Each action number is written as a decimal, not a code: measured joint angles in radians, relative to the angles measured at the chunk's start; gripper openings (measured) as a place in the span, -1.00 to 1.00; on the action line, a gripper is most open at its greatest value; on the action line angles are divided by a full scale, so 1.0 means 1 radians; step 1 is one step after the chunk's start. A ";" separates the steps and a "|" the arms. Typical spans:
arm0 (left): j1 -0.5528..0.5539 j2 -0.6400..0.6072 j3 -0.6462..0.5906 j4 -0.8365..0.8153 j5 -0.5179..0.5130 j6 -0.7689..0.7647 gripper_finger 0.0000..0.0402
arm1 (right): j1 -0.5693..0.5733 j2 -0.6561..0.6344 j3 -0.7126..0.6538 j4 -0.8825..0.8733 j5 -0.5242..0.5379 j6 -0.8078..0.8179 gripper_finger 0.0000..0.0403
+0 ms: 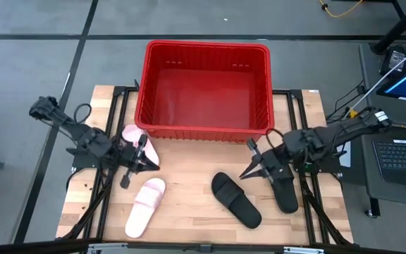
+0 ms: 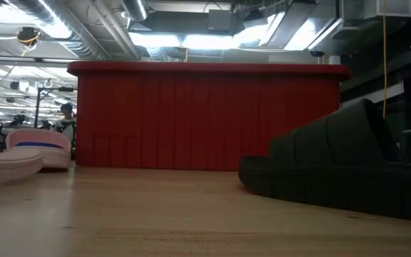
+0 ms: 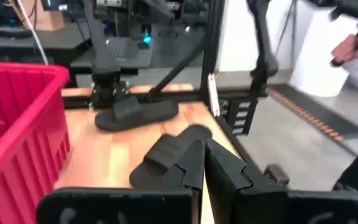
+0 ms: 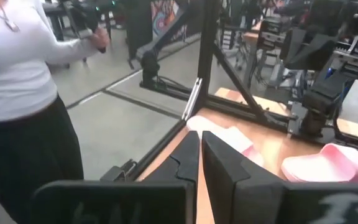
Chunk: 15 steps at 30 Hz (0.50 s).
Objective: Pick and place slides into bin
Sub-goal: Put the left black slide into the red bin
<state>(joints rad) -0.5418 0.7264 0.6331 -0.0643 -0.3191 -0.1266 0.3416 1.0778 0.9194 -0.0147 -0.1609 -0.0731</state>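
The red bin stands at the table's far middle. One pink slide lies near the front left. The other pink slide lies by the bin's left corner, partly under my left gripper. One black slide lies at the front middle. The other black slide lies partly under my right arm. My right gripper points toward the table's left. Both grippers are shut and empty, and neither shows in the low view. The left wrist view shows the black slides and the right wrist view shows the pink slides.
Black frame rails run along both table sides. A laptop sits off the table's right edge. A person in a white top stands beyond the table's left side. Bare wood lies between the two pairs.
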 joint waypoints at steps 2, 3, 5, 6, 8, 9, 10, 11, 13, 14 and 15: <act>-0.032 0.017 0.000 0.001 -0.057 -0.012 -0.95 | 0.003 0.022 0.008 0.002 0.003 0.000 -0.88; -0.042 0.022 0.000 0.002 -0.068 -0.020 -0.95 | 0.003 0.031 0.009 0.006 0.003 0.005 -0.88; -0.057 0.025 0.000 0.002 -0.067 -0.043 -0.95 | 0.003 0.048 0.009 0.033 0.003 0.023 -0.88; -0.062 0.025 0.000 0.002 -0.061 -0.050 -0.95 | 0.003 0.056 0.009 0.040 0.004 0.027 -0.88; -0.069 0.024 0.000 0.002 -0.041 -0.051 -0.96 | 0.003 0.069 0.009 0.058 0.004 0.038 -0.88; -0.072 0.024 0.000 0.001 -0.032 -0.051 -0.96 | 0.003 0.075 0.009 0.063 0.004 0.043 -0.88; -0.074 0.024 0.000 0.002 -0.025 -0.053 -0.97 | 0.003 0.081 0.009 0.071 0.004 0.043 -0.88; -0.076 0.024 0.000 0.002 -0.022 -0.054 -0.97 | 0.003 0.087 0.009 0.074 0.004 0.043 -0.88; -0.079 0.026 0.000 0.001 -0.022 -0.054 -0.97 | 0.003 0.095 0.009 0.078 0.004 0.043 -0.88; -0.079 0.027 0.000 0.001 -0.022 -0.055 -0.96 | 0.003 0.096 0.009 0.077 0.004 0.043 -0.88; -0.079 0.026 0.000 0.002 -0.022 -0.064 -0.96 | 0.003 0.098 0.009 0.079 0.004 0.043 -0.88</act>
<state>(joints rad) -0.6205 0.7528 0.6331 -0.0626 -0.3408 -0.1909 0.3443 1.1762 0.9283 0.0641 -0.1570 -0.0298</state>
